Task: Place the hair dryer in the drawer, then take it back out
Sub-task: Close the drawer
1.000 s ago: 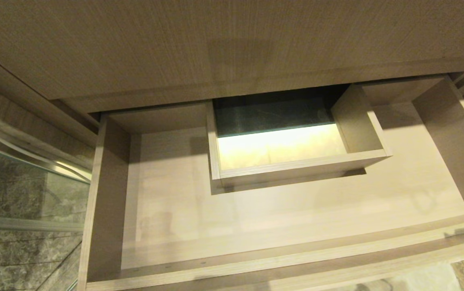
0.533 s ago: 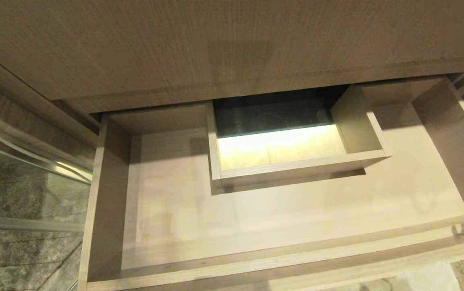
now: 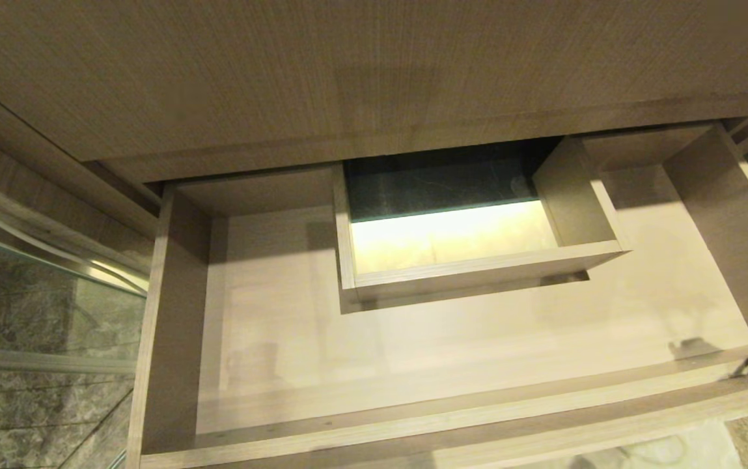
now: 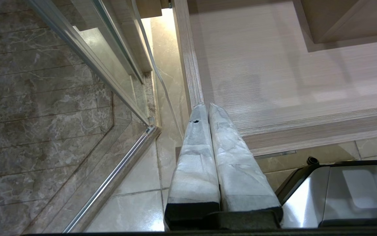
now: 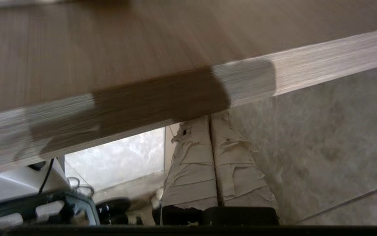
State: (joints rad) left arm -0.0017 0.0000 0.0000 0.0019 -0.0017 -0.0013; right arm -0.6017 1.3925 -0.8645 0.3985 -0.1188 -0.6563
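Evidently drawer (image 3: 478, 352) stood open and empty; dryer was out of view. Right gripper (image 5: 210, 118) (jaws together) sat under the front edge, left gripper (image 4: 208, 108) likewise closed. Should push drawer shut next, grippers kept closed.

You're looking straight down into the open drawer (image 3: 413, 365), pale wood-grain, pulled out from under the cabinet front (image 3: 347, 78). A boxed rectangular cutout (image 3: 452, 238) sits at its back, glowing bright below. Marbled floor tiles (image 3: 28, 417) show on your left, past a glass panel's metal rail (image 3: 41, 359).
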